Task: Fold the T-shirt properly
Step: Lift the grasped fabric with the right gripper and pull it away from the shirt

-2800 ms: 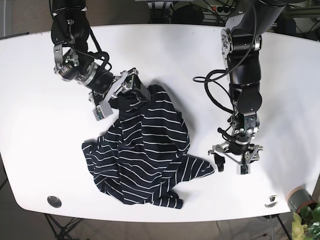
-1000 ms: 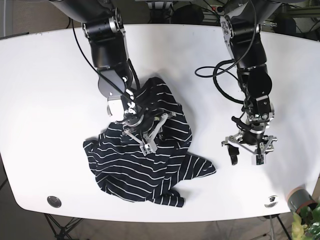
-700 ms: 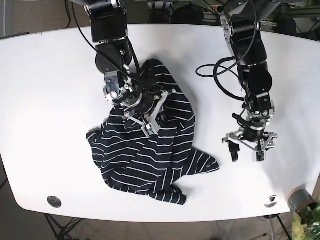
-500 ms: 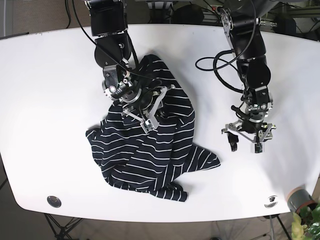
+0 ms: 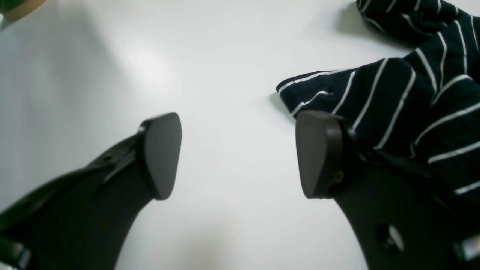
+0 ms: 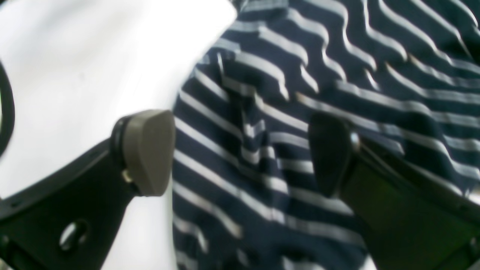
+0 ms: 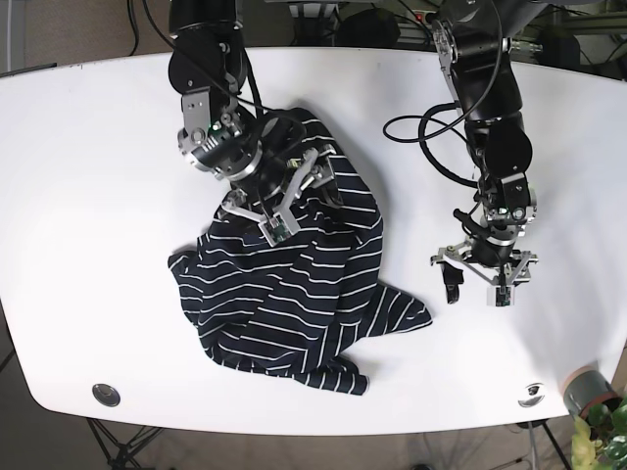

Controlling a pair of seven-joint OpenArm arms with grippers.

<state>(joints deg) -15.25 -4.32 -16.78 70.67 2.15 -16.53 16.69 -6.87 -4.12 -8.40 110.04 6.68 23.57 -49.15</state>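
On the white table (image 7: 88, 196), striped T-shirt (image 7: 294, 284) crumpled, no fold made, all folding left; right gripper (image 7: 277, 199) spread above its upper part, pinching nothing; left gripper (image 7: 477, 277) spread, empty, just beside a sleeve (image 5: 337, 90).

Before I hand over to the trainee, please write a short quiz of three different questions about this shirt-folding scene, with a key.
1. True or false: the left gripper is shut on the dark navy T-shirt with thin white stripes.
2. Multiple choice: what lies under the open right gripper? A) bare table B) the striped cloth C) a cable
3. Fill in: in the left wrist view, the sleeve hem lies close beside the gripper's ____ finger as pictured.

Key: 1 false, it is open over the white table and holds nothing. 2 B. 3 right.
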